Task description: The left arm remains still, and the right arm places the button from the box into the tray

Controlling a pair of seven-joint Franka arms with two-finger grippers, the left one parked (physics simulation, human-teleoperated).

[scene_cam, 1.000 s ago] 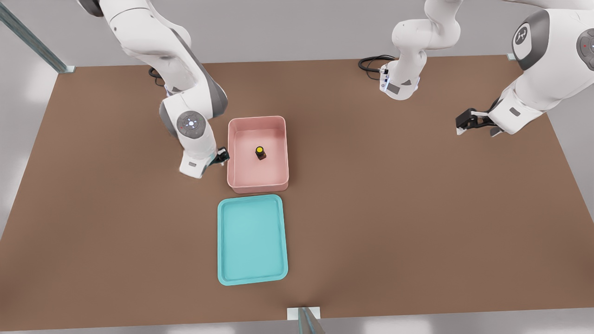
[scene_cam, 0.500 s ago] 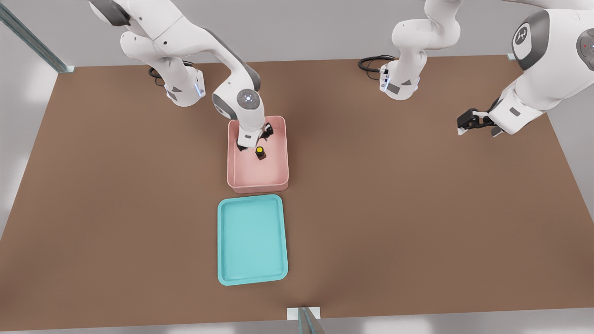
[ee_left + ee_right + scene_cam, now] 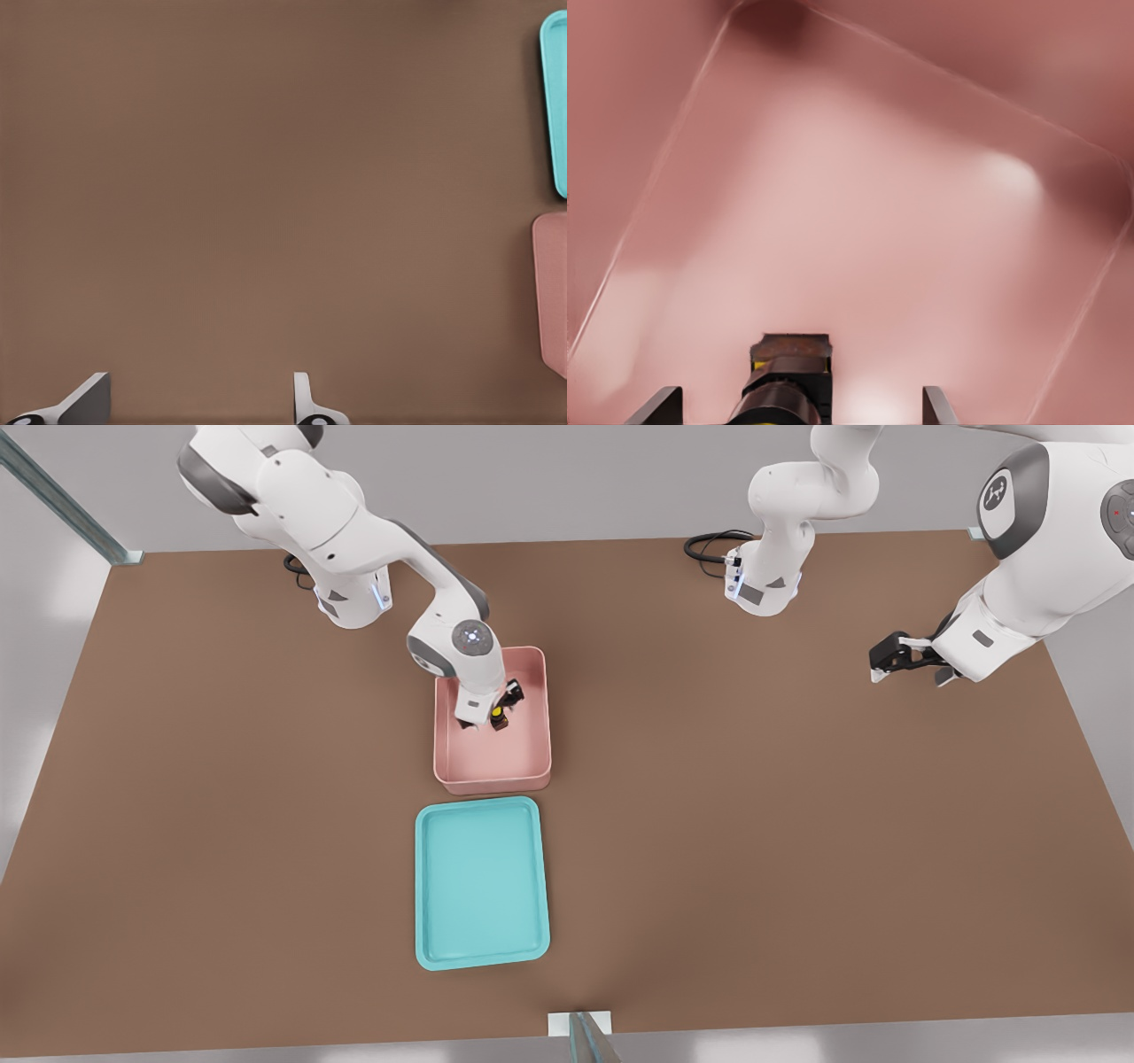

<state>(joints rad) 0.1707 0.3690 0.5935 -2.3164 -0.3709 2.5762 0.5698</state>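
Observation:
The pink box (image 3: 492, 783) stands in the middle of the brown table, with the teal tray (image 3: 483, 881) just in front of it. The button (image 3: 498, 717), a yellow cap on a dark base, stands on the box floor. My gripper (image 3: 491, 718) reaches down into the box, open, with the button between its fingers. In the right wrist view the button (image 3: 788, 376) stands between the two dark fingertips (image 3: 659, 405) of my gripper (image 3: 799, 407), with a gap on each side, over the pink box floor (image 3: 859, 212). Nothing lies in the tray.
The parked arm's gripper (image 3: 893, 657) hovers at the front view's right, far from the box. Two arm bases and a black cable (image 3: 709, 545) sit along the far table edge. The left wrist view shows the edges of the tray (image 3: 556, 106) and the box (image 3: 553, 292).
My gripper has swung from beside the box's left wall to over the box and come down around the button. The button, box and tray have not moved.

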